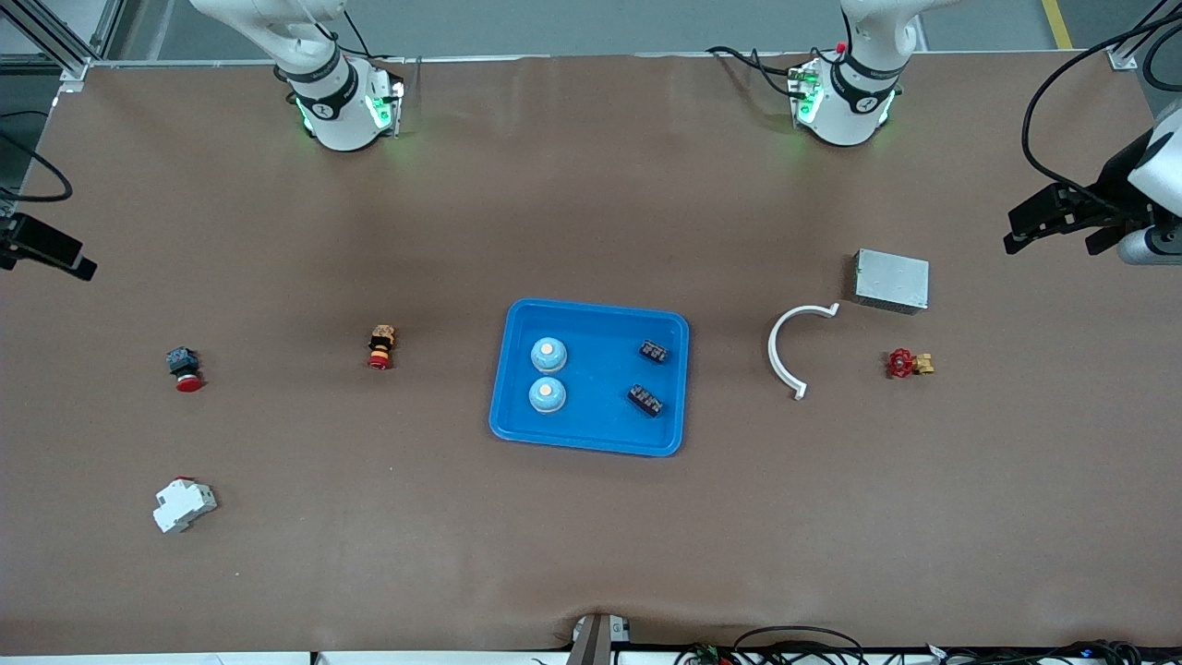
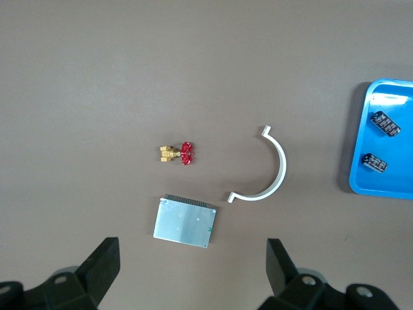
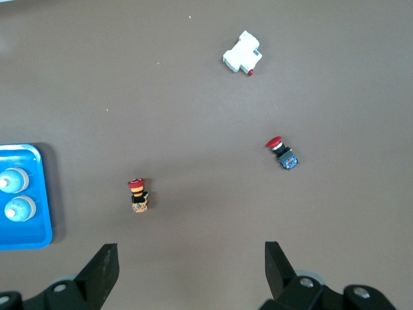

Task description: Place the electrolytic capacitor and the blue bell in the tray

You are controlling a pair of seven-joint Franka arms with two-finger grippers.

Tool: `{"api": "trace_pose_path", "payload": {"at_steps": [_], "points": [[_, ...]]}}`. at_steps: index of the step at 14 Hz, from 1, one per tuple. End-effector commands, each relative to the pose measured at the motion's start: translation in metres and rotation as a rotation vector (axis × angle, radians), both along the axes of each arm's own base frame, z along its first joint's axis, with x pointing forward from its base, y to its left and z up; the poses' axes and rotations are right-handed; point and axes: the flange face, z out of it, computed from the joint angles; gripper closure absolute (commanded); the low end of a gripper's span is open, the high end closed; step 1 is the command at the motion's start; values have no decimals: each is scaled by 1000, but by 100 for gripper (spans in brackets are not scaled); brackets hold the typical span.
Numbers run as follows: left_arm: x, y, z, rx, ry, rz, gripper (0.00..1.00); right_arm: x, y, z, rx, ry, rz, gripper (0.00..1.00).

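Note:
The bright-blue tray lies mid-table. In it sit two blue bells on the side toward the right arm, and two dark electrolytic capacitors on the side toward the left arm. My left gripper hangs open and empty over the table's left-arm end, above a metal box; its wrist view catches the tray and both capacitors. My right gripper hangs open and empty over the right-arm end; its view shows the tray's edge with both bells.
Toward the left arm's end lie a white curved clip, a silver metal box and a red-handled brass valve. Toward the right arm's end lie two red push-buttons and a white breaker.

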Motion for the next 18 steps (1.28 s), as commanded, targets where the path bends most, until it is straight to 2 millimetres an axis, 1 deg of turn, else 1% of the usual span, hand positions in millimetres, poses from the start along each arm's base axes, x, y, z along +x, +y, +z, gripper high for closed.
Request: {"api": "trace_pose_path", "payload": {"at_steps": [1,3,5,11,13,14,15,18], "points": [[2,-1,5,-14,5,-3,0,-23,4,1,23,-13,5,0],[3,2,4,-15,7,2,0,-27,5,4,12,-14,10,0],[3,0,3,-17,8,-3,0,-32,5,10,7,-20,12,0],[3,-2,4,-18,7,-4,0,-38,3,17,-18,-26,12,0],[3,-2,4,-17,7,-6,0,-38,3,16,-17,-25,12,0],[3,-8,4,-17,7,-15,0,-39,3,15,-17,-22,12,0],[3,-9,4,-16,7,-18,0,-38,4,14,-17,-19,14,0],[3,-2,4,-20,7,-7,0,-38,5,14,-51,-19,20,0]]}}
